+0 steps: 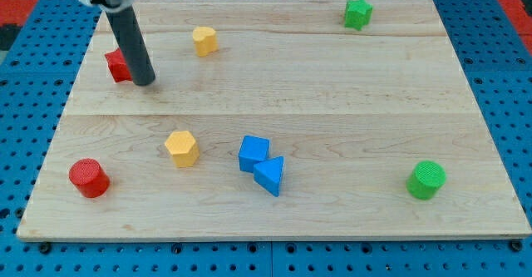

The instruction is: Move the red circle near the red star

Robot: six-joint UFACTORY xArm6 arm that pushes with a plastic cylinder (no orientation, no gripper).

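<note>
So no claw on this rig, just a rod, nothing grasped. My tip sits in the upper left of the frame, touching the right side of the red star. The red circle is well apart, lower left on the counter. A yellow block is near the circle's right.

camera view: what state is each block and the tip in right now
my tip: down on the board, against the red star's right side
red star: partly hidden by the rod
red circle: upright, alone, far from the star
blue blocks: two, touching
</note>
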